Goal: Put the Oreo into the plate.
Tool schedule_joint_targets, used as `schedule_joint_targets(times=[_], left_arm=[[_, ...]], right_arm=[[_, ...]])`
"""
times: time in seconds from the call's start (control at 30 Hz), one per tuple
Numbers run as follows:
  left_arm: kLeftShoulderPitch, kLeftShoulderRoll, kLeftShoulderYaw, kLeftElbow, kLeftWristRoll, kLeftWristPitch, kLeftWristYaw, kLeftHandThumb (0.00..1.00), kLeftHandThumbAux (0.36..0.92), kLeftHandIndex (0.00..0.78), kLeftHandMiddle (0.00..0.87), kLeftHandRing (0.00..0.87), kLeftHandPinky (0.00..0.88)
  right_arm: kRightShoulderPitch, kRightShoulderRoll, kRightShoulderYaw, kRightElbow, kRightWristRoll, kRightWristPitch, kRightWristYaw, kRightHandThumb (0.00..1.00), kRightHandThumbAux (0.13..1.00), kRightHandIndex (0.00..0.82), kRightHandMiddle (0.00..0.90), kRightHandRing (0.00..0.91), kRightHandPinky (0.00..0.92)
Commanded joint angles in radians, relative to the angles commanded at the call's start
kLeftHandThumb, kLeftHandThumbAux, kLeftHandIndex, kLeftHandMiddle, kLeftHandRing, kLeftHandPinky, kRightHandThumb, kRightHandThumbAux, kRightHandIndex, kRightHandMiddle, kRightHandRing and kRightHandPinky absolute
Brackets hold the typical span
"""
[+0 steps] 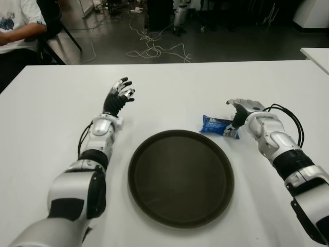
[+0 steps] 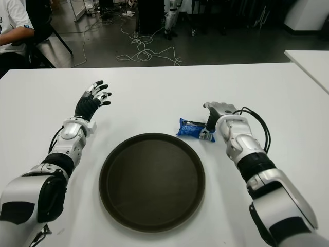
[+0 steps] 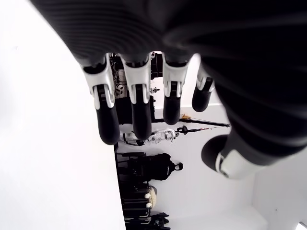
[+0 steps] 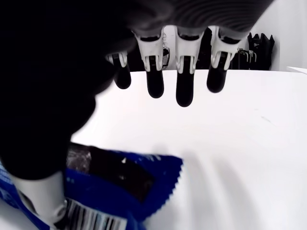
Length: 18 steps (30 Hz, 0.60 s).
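Surface: a matte white table (image 1: 175,87) filling most of the frame, with a dark floor strewn with loose white cables (image 1: 154,49) along the upper edge.

Oreo (image 1: 220,126): a small blue foil packet, crimped zigzag end, barcode panel visible in the right wrist view; it lies flat on the table right of centre, just beyond the plate's upper right rim and not on it.

Right hand (image 1: 242,110): black-and-white jointed fingers (image 4: 184,86) extended and spread over the packet's right end, thumb down at the packet's edge; nothing is gripped.

Plate (image 1: 149,195): a large round dark brown tray with a smooth raised rim, lower centre of the frame.

Left hand (image 1: 119,95): left of the plate, well apart from it, fingers spread wide and holding nothing.

Person (image 1: 18,25): upper left corner, seated, white printed shirt, only partly in frame.

Second white table (image 1: 317,55): a corner at the right edge.
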Motion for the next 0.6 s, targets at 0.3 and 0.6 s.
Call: schedule_joint_targets(times=[0.3, 0.6], left_arm=[[0.000, 0.000, -0.006, 0.000, 0.007, -0.002, 0.004, 0.138, 0.614, 0.050, 0.145, 0.184, 0.274], [-0.001, 0.002, -0.008, 0.002, 0.008, 0.001, 0.000, 0.137, 0.611, 0.053, 0.142, 0.184, 0.272]], right_arm=[[-0.019, 0.001, 0.007, 0.046, 0.017, -0.015, -0.013, 0.000, 0.770, 0.113, 0.147, 0.166, 0.187], [-0.044, 0.007, 0.009, 0.109, 0.028, -0.033, -0.026, 0.000, 0.776, 0.103, 0.135, 0.150, 0.164]])
